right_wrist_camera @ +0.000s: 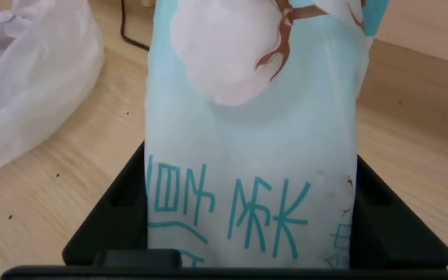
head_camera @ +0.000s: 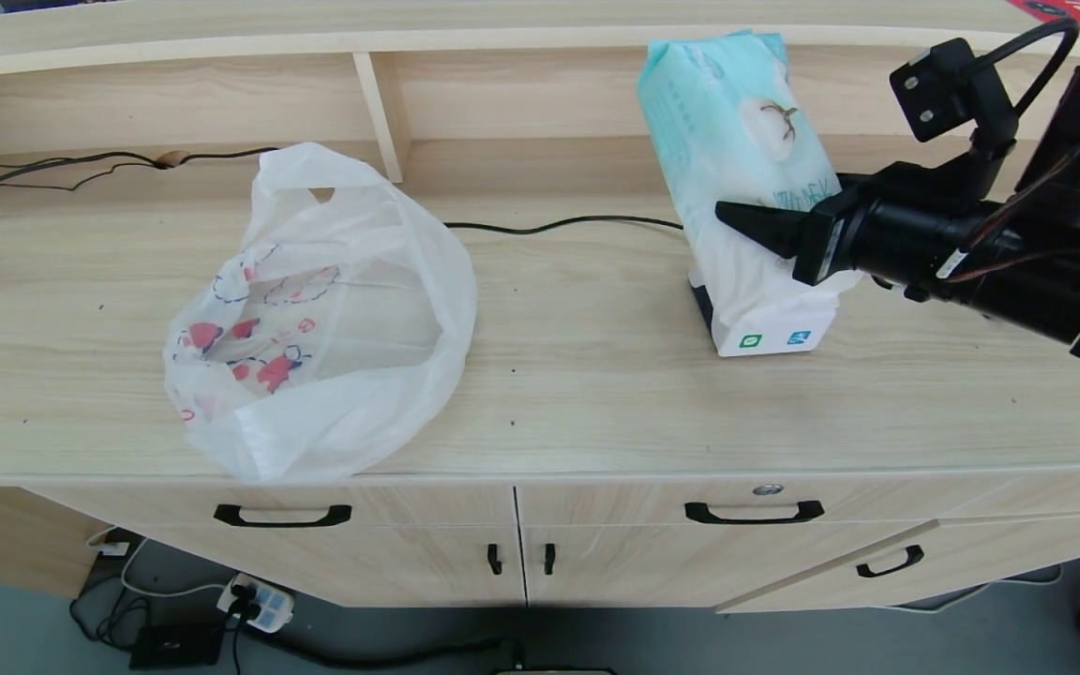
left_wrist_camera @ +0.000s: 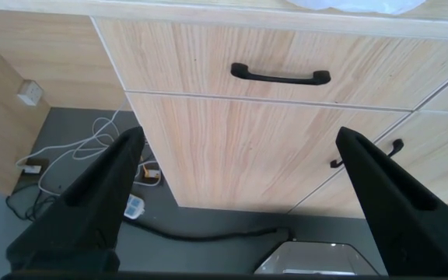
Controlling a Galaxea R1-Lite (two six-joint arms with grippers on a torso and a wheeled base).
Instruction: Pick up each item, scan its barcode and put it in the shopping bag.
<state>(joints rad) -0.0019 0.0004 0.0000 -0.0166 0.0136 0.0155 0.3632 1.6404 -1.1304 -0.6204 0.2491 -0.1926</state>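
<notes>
Nearly upright, tissue pack (head_camera: 737, 141) — long axis vertical.

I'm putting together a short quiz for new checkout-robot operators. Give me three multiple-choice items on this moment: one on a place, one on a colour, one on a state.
1. Where does the shopping bag lie?
A. On the counter, to the robot's left of the tissue pack
B. Hanging from a drawer handle
C. On the floor

2. What colour are the prints on the bag?
A. Green
B. Red
C. Black

3. What state is the left gripper in?
A. Fingers shut on the bag
B. Fingers shut on the pack
C. Fingers open, holding nothing

Answers:
1 A: the head view shows it on the wooden top, left of the pack.
2 B: red shapes show on the white plastic.
3 C: the left wrist view shows the fingers spread wide before the drawer fronts.
</notes>
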